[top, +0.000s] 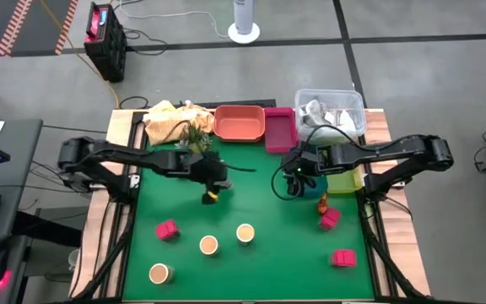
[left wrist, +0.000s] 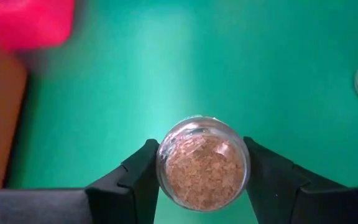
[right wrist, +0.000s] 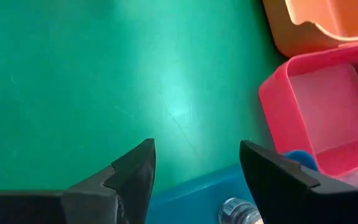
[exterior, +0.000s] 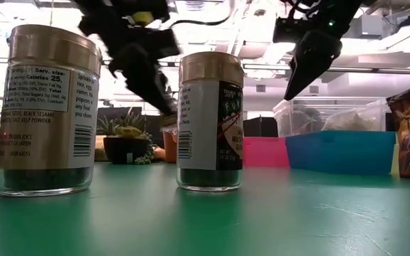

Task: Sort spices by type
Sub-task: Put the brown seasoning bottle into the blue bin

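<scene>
My left pincer (left wrist: 202,180) is clamped on a small glass spice jar (left wrist: 203,163), one finger on each side of its round body, and I hold it clear of the green worktop (top: 251,203) so I can carry it to its tray without dragging. In the high view the jar (top: 212,197) hangs over the mat's middle, in front of the orange tray (top: 240,122) and the magenta tray (top: 280,128).

The jar's long axis runs along my wrist's line of sight — its glass base faces the camera, brown grains pressed against it, so the cap points away, likely downward.

My right pincer (right wrist: 197,171) is spread and holds nothing, hovering at the edge of the blue tray (right wrist: 185,199), where another jar (right wrist: 235,211) already lies — I judge mine belongs there.
</scene>
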{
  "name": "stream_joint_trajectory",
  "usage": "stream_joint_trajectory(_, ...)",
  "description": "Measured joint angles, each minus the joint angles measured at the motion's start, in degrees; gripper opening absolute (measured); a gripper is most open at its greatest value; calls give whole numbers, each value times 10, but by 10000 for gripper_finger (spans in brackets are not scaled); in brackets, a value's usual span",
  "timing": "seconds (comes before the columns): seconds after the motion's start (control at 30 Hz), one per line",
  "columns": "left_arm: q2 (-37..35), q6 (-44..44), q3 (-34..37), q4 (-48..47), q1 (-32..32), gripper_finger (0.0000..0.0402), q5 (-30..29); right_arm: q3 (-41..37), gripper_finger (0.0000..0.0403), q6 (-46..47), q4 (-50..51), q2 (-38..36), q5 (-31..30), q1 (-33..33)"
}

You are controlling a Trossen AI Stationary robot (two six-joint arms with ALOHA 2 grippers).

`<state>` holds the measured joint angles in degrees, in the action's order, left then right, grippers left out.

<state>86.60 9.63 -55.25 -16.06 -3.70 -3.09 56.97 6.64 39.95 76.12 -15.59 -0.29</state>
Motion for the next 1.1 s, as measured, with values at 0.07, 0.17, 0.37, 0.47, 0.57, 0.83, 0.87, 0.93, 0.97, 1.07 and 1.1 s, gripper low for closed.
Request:
stream_joint_trajectory(0.07,45,19,-37,-8,3,186,2,0,266,10,4,0,0,4)
stream_joint_trajectory(0.17,108,41,-94,-8,4,186,21,0,266,25,15,0,0,17)
stream_joint_trajectory(0.37,198,69,-184,-13,2,186,48,0,266,59,53,0,0,45)
stream_joint_trajectory(0.47,229,78,-218,-28,1,187,56,0,266,73,72,0,0,57)
stream_joint_trajectory(0.57,255,77,-237,-39,1,198,57,-1,266,83,83,0,-7,68)
stream_joint_trajectory(0.83,255,72,-240,-45,2,275,57,-1,266,90,75,0,-11,72)
stream_joint_trajectory(0.87,254,72,-240,-46,2,283,57,-1,266,90,74,0,-11,70)
stream_joint_trajectory(0.93,239,71,-240,-64,2,292,50,-1,266,90,71,0,-12,69)
stream_joint_trajectory(0.97,232,71,-240,-77,2,294,43,-1,266,90,67,0,-13,69)
stream_joint_trajectory(1.07,192,59,-229,-88,2,294,21,-1,266,80,42,0,-14,69)
stream_joint_trajectory(1.1,174,57,-215,-87,1,293,17,-1,266,72,31,0,-14,69)
